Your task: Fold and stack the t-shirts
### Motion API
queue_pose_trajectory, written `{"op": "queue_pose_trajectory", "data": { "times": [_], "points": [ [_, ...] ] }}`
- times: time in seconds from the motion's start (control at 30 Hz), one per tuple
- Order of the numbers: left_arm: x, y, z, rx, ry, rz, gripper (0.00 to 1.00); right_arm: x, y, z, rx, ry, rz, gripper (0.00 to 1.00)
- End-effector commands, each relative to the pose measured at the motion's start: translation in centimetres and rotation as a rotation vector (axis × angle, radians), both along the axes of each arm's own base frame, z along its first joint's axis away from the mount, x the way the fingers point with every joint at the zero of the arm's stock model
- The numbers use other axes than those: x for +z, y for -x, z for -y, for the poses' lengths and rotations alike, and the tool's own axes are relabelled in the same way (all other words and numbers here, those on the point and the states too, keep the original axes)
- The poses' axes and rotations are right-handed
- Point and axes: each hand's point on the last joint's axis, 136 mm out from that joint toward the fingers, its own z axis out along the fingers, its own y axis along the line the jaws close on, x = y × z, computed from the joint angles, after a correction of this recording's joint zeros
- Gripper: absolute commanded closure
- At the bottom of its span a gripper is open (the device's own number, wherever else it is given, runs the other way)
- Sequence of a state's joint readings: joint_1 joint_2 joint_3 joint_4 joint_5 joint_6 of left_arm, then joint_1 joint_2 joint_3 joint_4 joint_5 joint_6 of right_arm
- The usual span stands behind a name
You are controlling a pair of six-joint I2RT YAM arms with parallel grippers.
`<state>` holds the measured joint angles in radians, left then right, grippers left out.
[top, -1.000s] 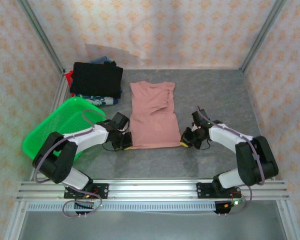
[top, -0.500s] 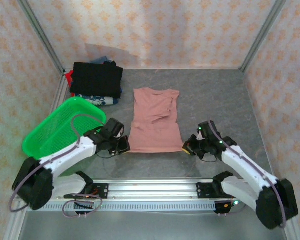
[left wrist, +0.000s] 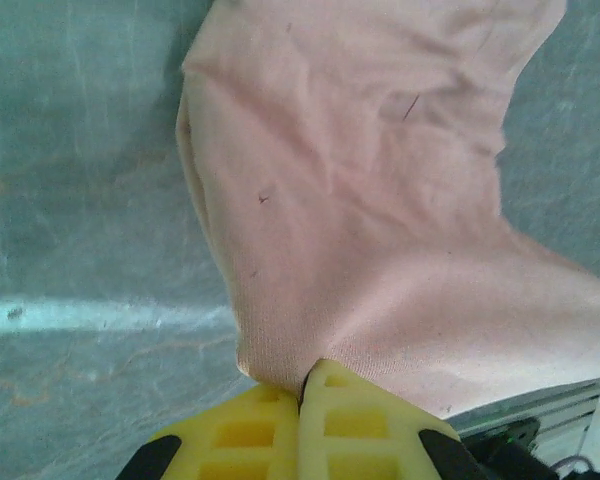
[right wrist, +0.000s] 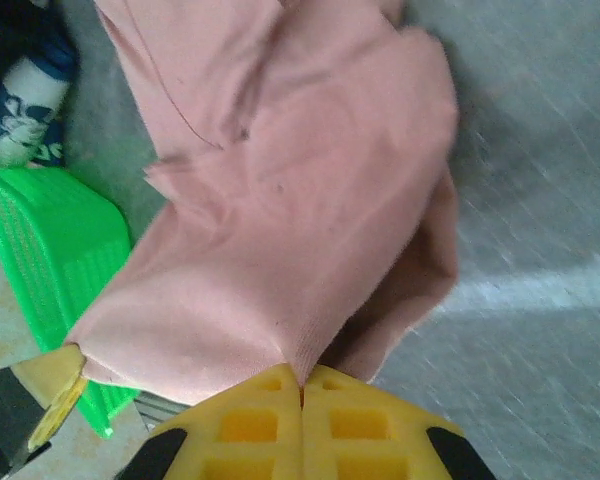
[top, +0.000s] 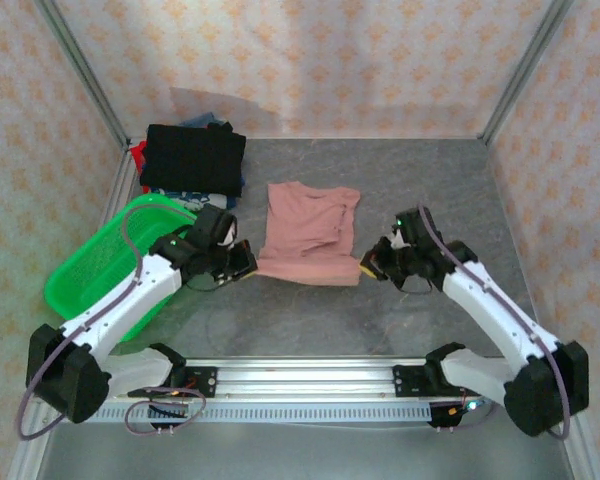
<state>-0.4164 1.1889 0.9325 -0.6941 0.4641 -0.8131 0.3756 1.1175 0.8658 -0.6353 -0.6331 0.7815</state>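
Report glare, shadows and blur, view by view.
Top external: even light, sharp, a soft shadow on the back wall behind the folded stack. Left wrist: a pale glare streak on the table; the pink t-shirt is crisp. Right wrist: a similar streak on the table; the patterned shirt looks soft.

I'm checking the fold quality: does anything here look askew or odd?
The soft dusty-pink cotton t-shirt is not flat: diagonal creases bunch near its far right sleeve, while the left tool and right tool pinch its near hem corners. Nothing looks spilled or damaged.
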Motion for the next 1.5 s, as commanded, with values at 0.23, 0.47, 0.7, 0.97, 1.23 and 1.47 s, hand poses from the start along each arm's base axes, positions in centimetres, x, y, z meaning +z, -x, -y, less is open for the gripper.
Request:
{"op": "queue_pose_trajectory", "data": {
  "times": [0.23, 0.47, 0.7, 0.97, 1.23, 1.47],
  "points": [
    [2.1, -6.9, -0.6, -0.003, 0.026, 0.023, 1.0, 2.4, -8.5, 0.8, 0.055, 0.058, 0.034, 1.0],
    [2.7, -12.1, -0.9, -0.008, 0.022, 0.031, 1.0, 2.0, -13.1, 2.0, 0.06, 0.09, 0.011, 1.0],
    [2.1, -16.4, -1.6, -0.012, 0.0, 0.016, 1.0, 0.7, -16.8, 2.4, 0.067, 0.107, -0.015, 1.0],
    [-0.3, -20.7, -2.5, 0.004, -0.018, -0.023, 1.0, -1.4, -20.7, 2.6, 0.077, 0.134, -0.039, 1.0],
    [-3.2, -23.4, -2.7, 0.014, -0.024, -0.058, 1.0, -3.8, -23.5, 2.7, 0.079, 0.152, -0.065, 1.0],
    [-5.2, -25.7, -2.9, 0.04, -0.016, -0.078, 1.0, -5.8, -25.5, 3.2, 0.072, 0.167, -0.092, 1.0]
  ]
}}
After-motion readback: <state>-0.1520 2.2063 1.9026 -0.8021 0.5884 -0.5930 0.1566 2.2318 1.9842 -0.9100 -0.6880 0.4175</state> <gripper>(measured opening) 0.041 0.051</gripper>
